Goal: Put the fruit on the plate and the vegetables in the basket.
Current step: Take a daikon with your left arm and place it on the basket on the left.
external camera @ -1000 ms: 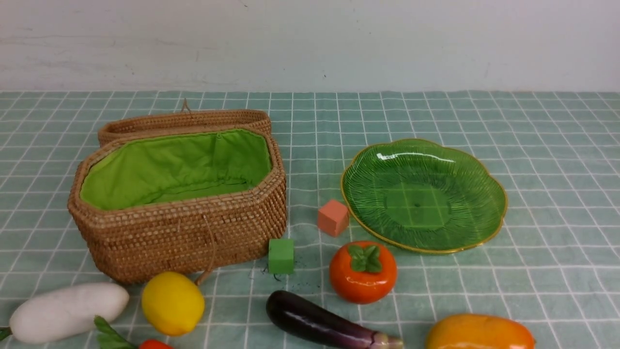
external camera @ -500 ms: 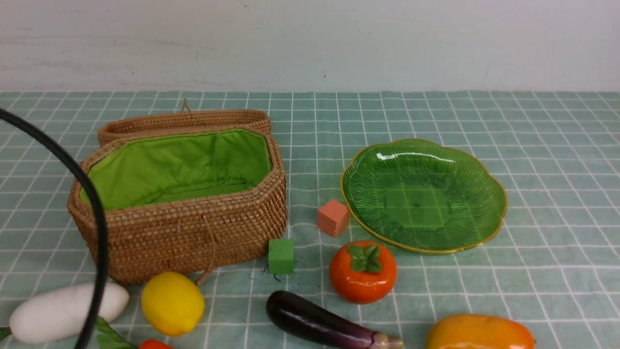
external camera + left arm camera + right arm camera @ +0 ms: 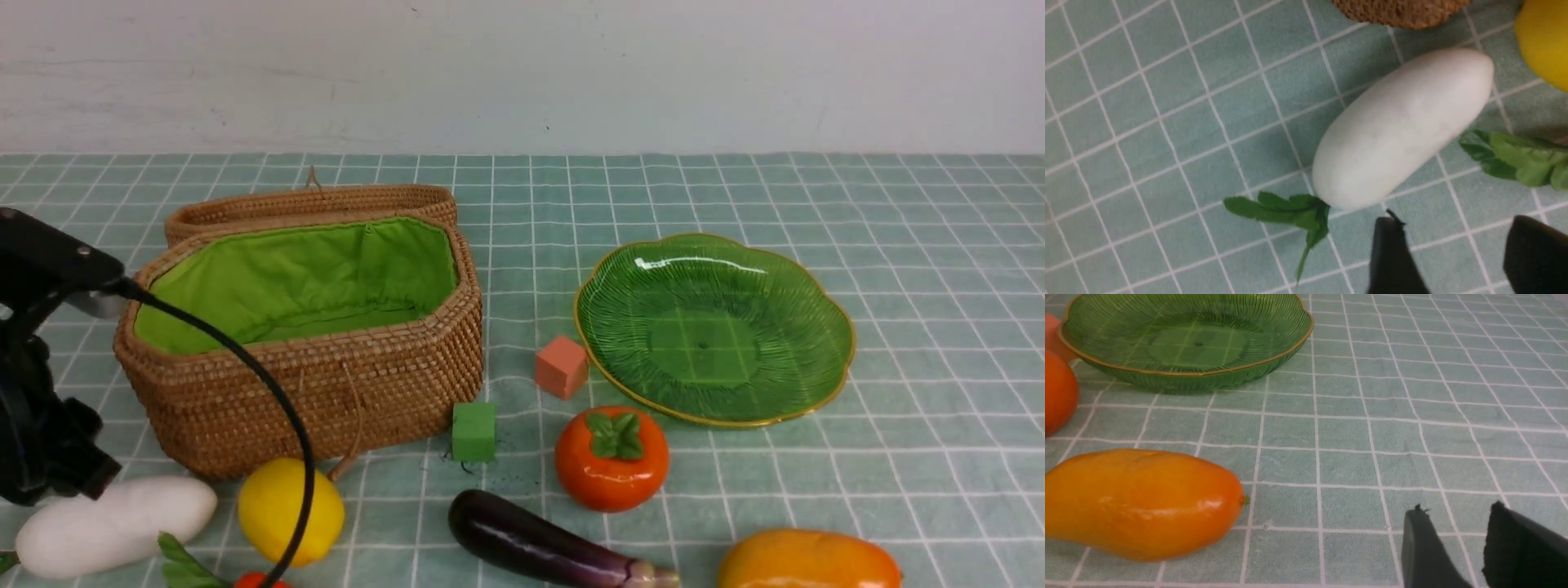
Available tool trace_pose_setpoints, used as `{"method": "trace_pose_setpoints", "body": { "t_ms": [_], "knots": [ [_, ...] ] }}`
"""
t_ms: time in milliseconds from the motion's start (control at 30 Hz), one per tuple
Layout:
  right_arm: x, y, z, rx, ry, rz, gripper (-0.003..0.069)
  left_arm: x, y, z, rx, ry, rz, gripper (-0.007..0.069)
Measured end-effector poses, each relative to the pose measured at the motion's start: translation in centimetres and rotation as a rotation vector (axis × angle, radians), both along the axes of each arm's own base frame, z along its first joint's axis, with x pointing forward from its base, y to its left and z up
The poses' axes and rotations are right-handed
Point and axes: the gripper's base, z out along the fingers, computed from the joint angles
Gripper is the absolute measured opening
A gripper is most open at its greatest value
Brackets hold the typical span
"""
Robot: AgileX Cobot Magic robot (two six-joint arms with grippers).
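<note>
the basket [image 3: 310,400] stands open on the checked counter [image 3: 898,245], its lid folded back behind it. just in front of the basket's left end lies the long white vegetable [image 3: 114,523]. the left gripper [image 3: 1453,222] hangs near that vegetable's leafy end, fingers spread, nothing between them, clear of it. the lemon [image 3: 269,510] sits in front of the basket, close to its front wall, with the small red piece with green leaves [image 3: 184,567] nearer the robot. by the basket's right front corner is a green cube [image 3: 473,431], and a pink cube [image 3: 562,366] lies further right. right of the basket, past the pink cube, sits the plate [image 3: 710,327], with the persimmon [image 3: 612,474] just in front of its rim. the eggplant [image 3: 531,539] and the mango [image 3: 808,559] lie nearer the robot, right of the basket. the right gripper [image 3: 1457,508] hovers near the mango, fingers slightly apart and holding nothing.
</note>
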Motion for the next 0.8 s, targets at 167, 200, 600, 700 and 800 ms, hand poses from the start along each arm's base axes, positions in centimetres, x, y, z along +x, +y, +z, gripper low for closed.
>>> {"method": "trace_pose_setpoints", "body": {
  "t_ms": [167,200,600,700,800],
  "knots": [
    [0.0,0.0,0.0,0.000,0.000,0.000,0.0242,1.5,-0.3,-2.7,0.079,0.049,-0.207,0.0663],
    [0.0,0.0,0.0,0.000,0.000,0.000,0.0242,1.7,-0.3,-3.5,0.090,0.068,-0.240,0.0668],
    [0.0,0.0,0.0,0.000,0.000,0.000,0.0242,4.3,1.6,-10.3,0.108,0.205,-0.315,0.0649],
    [0.0,0.0,0.0,0.000,0.000,0.000,0.0242,4.5,1.7,-10.9,0.103,0.225,-0.311,0.0589],
    [0.0,0.0,0.0,0.000,0.000,0.000,0.0242,4.5,1.8,-10.9,0.108,0.229,-0.312,0.0526]
  ]
}}
